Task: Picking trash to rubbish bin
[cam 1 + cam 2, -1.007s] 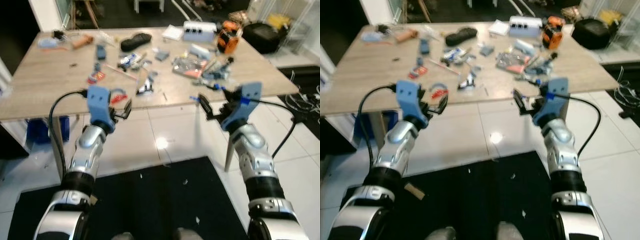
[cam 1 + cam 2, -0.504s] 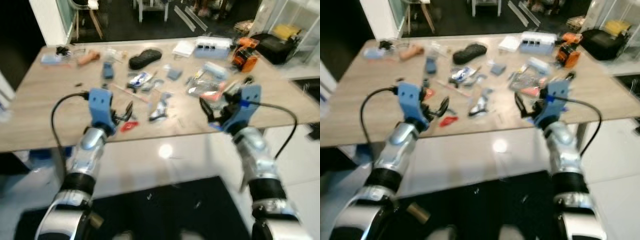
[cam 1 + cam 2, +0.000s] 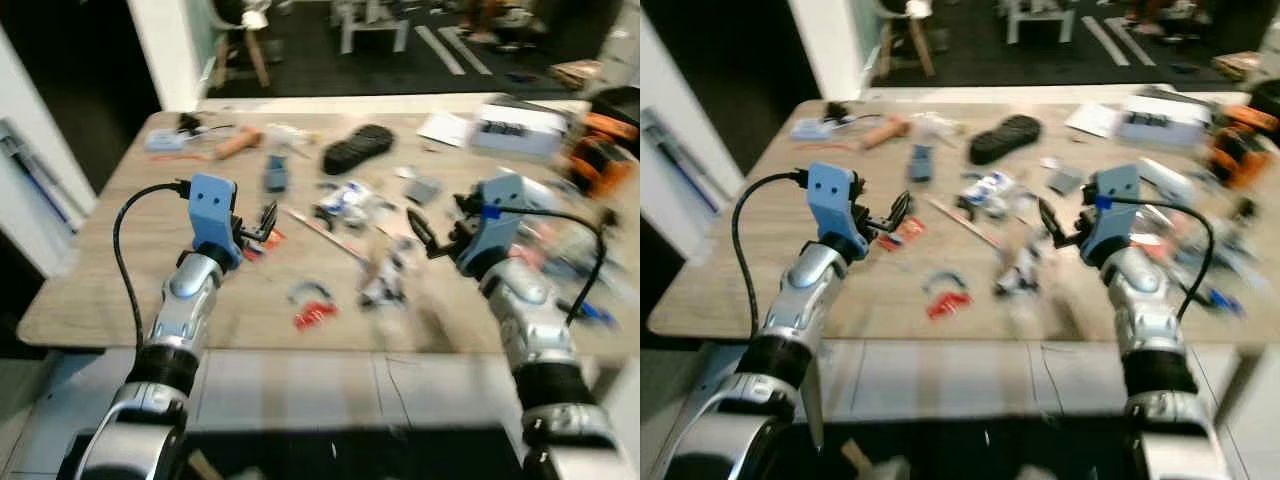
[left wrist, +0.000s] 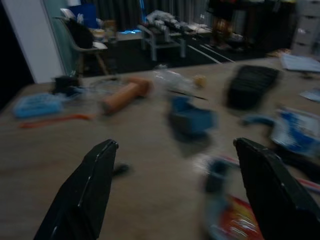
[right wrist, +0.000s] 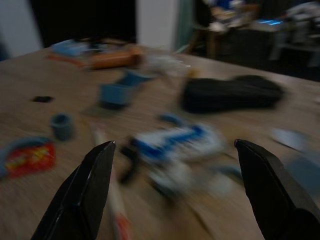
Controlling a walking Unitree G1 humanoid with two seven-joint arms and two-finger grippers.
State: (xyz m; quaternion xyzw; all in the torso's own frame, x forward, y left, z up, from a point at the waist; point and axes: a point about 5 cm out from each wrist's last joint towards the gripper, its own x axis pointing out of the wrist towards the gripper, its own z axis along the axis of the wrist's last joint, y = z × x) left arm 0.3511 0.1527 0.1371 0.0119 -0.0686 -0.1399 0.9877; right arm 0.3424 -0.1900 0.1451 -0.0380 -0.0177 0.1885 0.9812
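Closer now than half a second ago, the light wooden table [image 3: 110, 270] with its litter is seen from nearer and further to its left, so the camera has been carried forward; the scattered things themselves are not seen to have shifted. Both arms are held raised over the near half of the table. The left gripper [image 3: 268, 222] is held with its long black fingers [image 4: 87, 192] spread wide apart, nothing between them, just above a red-and-white flat wrapper [image 3: 268, 240]. The right gripper [image 3: 425, 235] is likewise held wide open and empty, just beside a blurred white-and-blue crumpled packet [image 3: 350, 198].

Trash is spread across the table: a small red plastic piece [image 3: 313, 317] lies near the front edge with a blue curved clip [image 3: 309, 290] just behind it. Behind the wrapper a small blue plastic block [image 3: 276, 176] is seen, and further back an orange cylindrical tube [image 3: 238, 143]. A black oblong case [image 3: 358, 149] lies towards the far side of the table, to the right of the block. An orange power tool [image 3: 598, 160] is set at the far right, much blurred.
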